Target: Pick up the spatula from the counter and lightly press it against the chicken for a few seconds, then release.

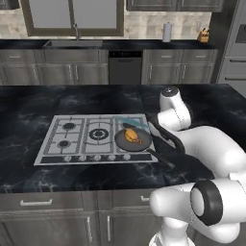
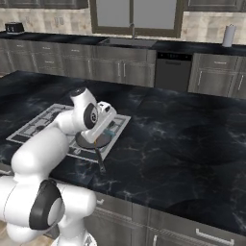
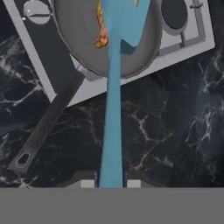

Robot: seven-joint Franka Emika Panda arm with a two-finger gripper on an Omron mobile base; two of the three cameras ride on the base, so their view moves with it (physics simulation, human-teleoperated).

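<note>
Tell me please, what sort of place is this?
Most likely a home kitchen: a gas cooktop set into a dark stone counter, a sink along the back wall, and grey cabinets below it.

Stove and pan are shared from behind-left and behind-right, looking down; spatula is viewed lengthwise, close, by the arm-mounted camera.

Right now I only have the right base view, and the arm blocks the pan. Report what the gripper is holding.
Observer: In the hand view the gripper is shut on the blue spatula, gripping its handle.
Operator: Give me the blade's position.
Observer: The blade reaches over the pan and covers part of the chicken.
Operator: Confirm contact.
Observer: I can't tell contact. The left base view shows the chicken lying mid-pan, at the right end of the stove.
</note>
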